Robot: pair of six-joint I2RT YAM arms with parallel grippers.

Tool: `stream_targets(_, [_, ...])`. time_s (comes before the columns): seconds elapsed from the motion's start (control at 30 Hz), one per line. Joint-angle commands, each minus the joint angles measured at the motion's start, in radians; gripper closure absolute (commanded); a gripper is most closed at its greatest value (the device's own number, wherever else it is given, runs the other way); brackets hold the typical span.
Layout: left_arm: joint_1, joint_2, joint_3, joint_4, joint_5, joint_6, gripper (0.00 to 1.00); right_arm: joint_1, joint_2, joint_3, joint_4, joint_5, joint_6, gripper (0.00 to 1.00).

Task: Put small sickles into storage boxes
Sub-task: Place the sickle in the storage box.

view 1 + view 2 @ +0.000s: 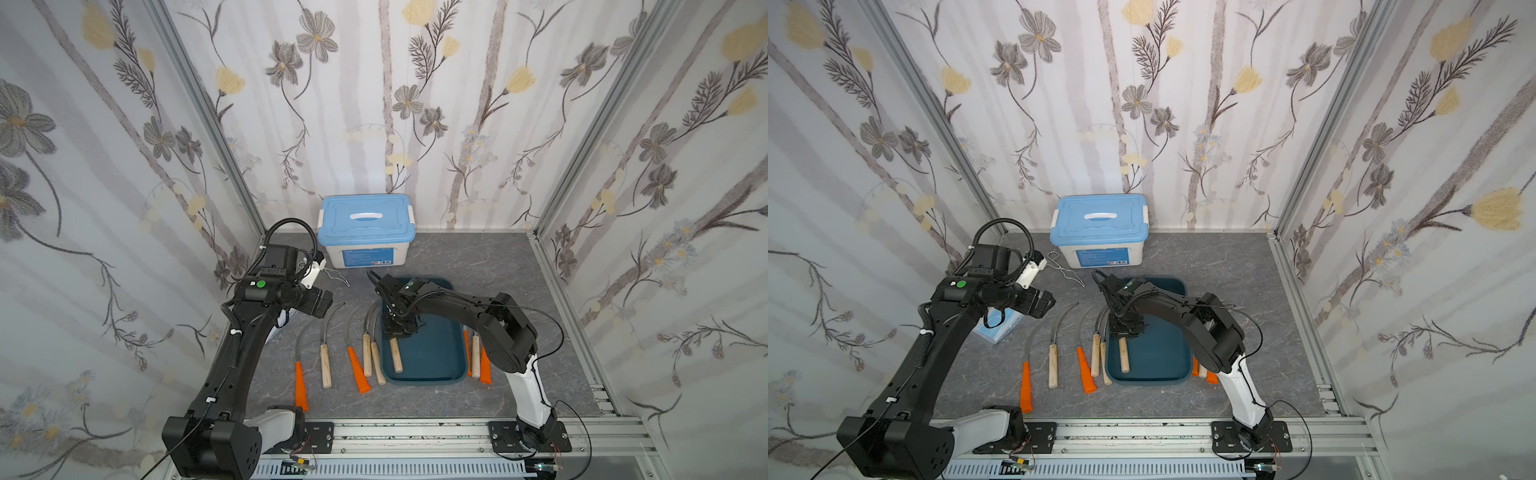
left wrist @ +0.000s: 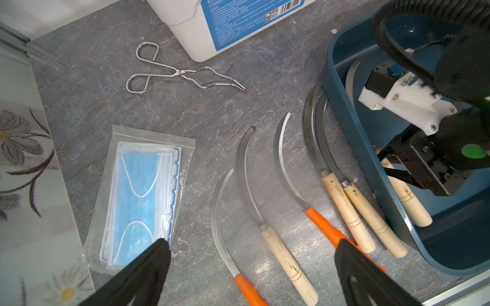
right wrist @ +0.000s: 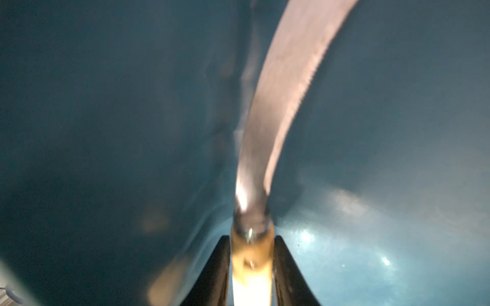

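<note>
Teal plastic, shallow and lidless, the rectangular storage tray sits in the middle of the grey marbled tabletop. So far it holds one small sickle with a pale wooden handle, lying along its left side with the curved grey blade pointing far.

The right gripper is down inside the tray. Its black fingers stand narrow on either side of that handle, just behind the metal collar. Whether they press on it or stand just clear, I cannot tell from here.

The left gripper hangs above the table to the left, its jaws spread wide and holding nothing.

To my eye the job has barely begun. Five more sickles, two with orange handles and three with wooden ones, lie in a row on the table just left of the tray. Three others lie close against its right wall, partly hidden by the right arm. That makes one in and eight to go.

The wire scissor tongs, the bagged blue face masks and the white box with a light blue lid sit beyond the tray or to its left.
</note>
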Motion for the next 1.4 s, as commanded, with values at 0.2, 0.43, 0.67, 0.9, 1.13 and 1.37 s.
stream_targets(0.2, [0.001, -0.008, -0.005, 0.011, 0.005, 0.016, 0.0, 0.0, -0.039, 0.01, -0.005, 0.061, -0.002, 0.56])
stream_targets(0.43, [0.001, -0.01, -0.011, 0.013, 0.009, 0.02, 0.0, -0.005, -0.08, 0.008, -0.053, 0.127, -0.009, 0.56])
stream_targets(0.67, [0.001, -0.025, 0.005, 0.014, 0.002, 0.052, 0.0, -0.032, -0.212, -0.005, -0.109, 0.244, 0.002, 0.56])
stream_targets(0.9, [0.001, -0.024, 0.009, 0.054, -0.034, 0.038, 0.0, -0.09, -0.42, -0.117, -0.102, 0.366, 0.073, 0.56])
stream_targets(1.13, [0.0, -0.006, 0.004, 0.045, -0.008, 0.027, 0.0, -0.175, -0.668, -0.393, -0.033, 0.409, 0.19, 0.53])
stream_targets(1.37, [0.0, 0.017, 0.008, 0.043, -0.008, 0.01, 0.0, -0.281, -0.922, -0.657, 0.011, 0.4, 0.306, 0.55])
